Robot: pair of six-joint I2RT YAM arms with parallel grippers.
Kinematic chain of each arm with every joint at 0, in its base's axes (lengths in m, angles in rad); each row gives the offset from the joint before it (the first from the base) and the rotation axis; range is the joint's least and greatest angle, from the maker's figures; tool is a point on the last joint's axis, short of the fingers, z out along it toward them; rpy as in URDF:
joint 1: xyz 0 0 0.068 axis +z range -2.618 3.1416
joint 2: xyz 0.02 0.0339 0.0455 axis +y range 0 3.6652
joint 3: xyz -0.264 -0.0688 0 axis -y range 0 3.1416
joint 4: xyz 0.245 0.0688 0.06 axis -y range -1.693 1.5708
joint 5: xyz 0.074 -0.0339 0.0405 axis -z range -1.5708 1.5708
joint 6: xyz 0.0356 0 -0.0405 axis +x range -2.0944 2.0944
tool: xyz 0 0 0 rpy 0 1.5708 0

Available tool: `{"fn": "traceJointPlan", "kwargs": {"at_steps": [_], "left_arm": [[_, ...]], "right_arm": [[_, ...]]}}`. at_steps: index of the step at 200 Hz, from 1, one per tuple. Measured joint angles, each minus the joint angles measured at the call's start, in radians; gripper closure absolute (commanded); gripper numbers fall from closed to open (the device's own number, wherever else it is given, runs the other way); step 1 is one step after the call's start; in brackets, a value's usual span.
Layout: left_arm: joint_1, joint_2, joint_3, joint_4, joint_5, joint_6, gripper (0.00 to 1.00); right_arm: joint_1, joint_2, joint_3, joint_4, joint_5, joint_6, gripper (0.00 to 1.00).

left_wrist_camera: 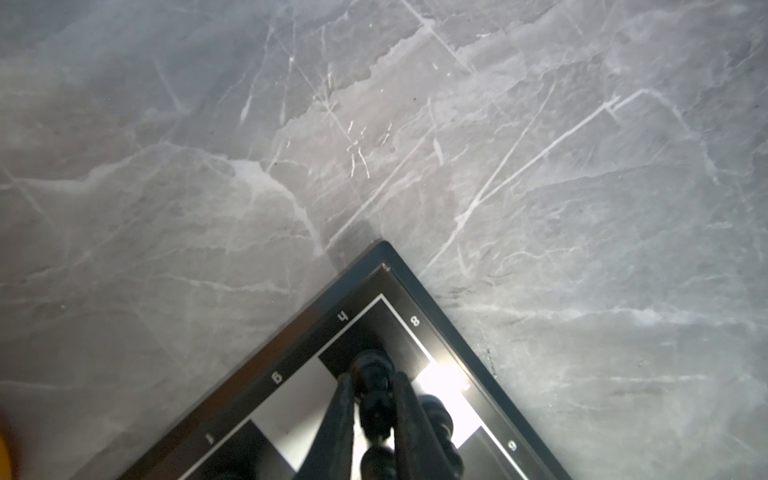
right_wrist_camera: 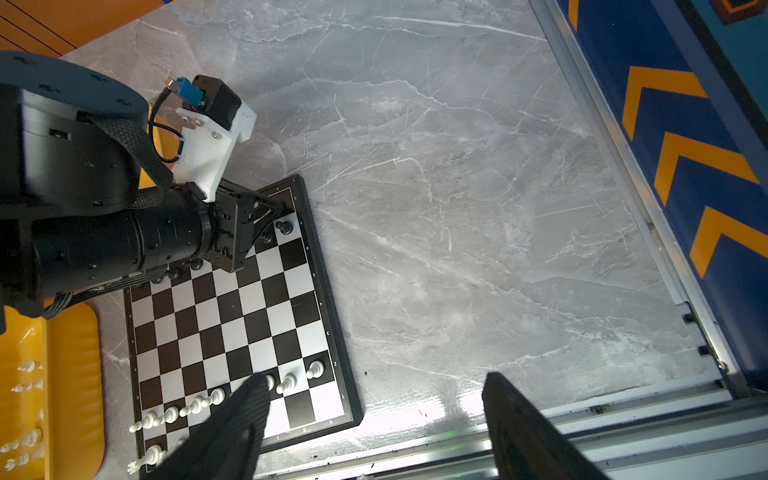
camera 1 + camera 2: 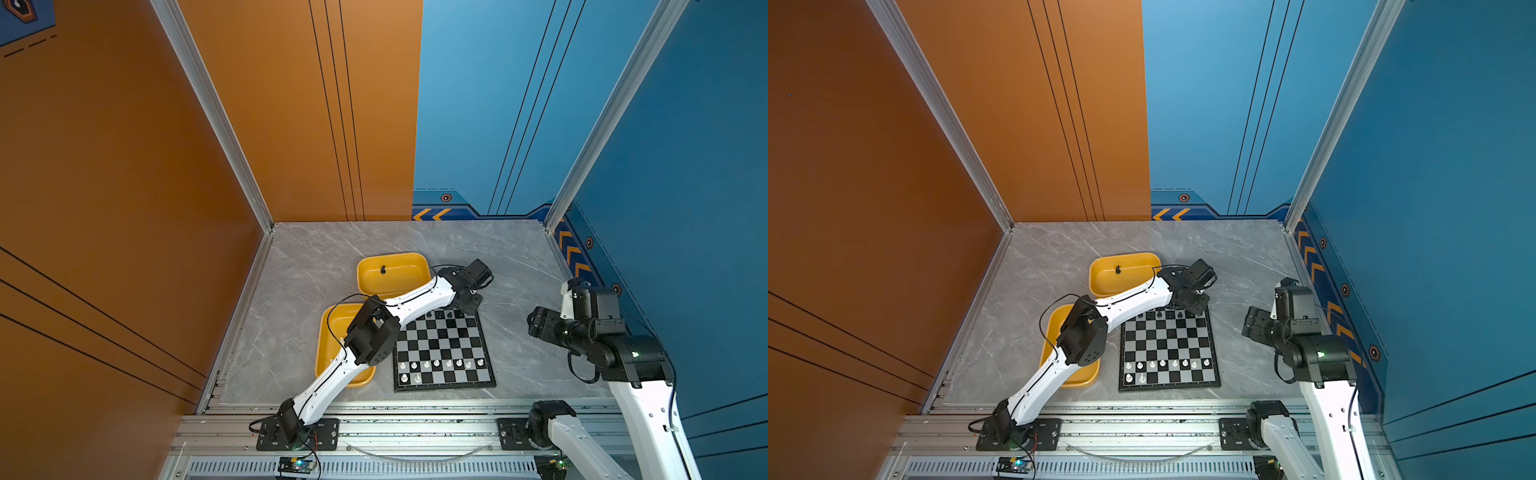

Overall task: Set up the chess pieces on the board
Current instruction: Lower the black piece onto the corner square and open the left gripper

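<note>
The board [image 3: 442, 353] [image 3: 1169, 345] lies flat on the table right of centre. My left gripper [image 3: 467, 307] [image 1: 372, 378] hangs over its far right corner. Its fingers press close on both sides of a black chess piece [image 1: 374, 370] that stands upright on the dark corner square. Other black pieces [image 2: 284, 227] stand beside it along the far rows. White pawns [image 3: 436, 364] [image 2: 199, 403] line the second near row, with two white pieces on the nearest row. My right gripper [image 3: 536, 322] [image 2: 374, 378] hovers open and empty off the board's right side.
A yellow tray [image 3: 361, 274] at the back holds one black piece [image 3: 382, 270]. A second yellow tray [image 3: 322, 345] left of the board holds white pieces [image 2: 25, 374], partly under my left arm. A metal rail [image 3: 415, 405] runs along the table's front edge.
</note>
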Motion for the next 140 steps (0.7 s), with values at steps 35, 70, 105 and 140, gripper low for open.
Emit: {"fn": "traceJointPlan", "kwargs": {"at_steps": [35, 70, 105, 140], "left_arm": [[0.001, 0.000, 0.010, -0.002, 0.003, 0.001, 0.74], [0.003, 0.001, 0.027, -0.005, 0.003, 0.001, 0.71], [0.008, 0.001, 0.030, -0.005, 0.003, 0.001, 0.70], [0.010, 0.001, 0.030, -0.005, 0.003, 0.002, 0.67]], "right_arm": [[0.000, 0.000, 0.000, 0.000, 0.000, 0.000, 0.17], [-0.001, 0.000, 0.000, 0.000, 0.000, 0.000, 0.17], [-0.001, 0.005, 0.000, 0.000, 0.000, 0.000, 0.17], [-0.001, 0.017, 0.000, 0.000, 0.000, 0.000, 0.17]]}}
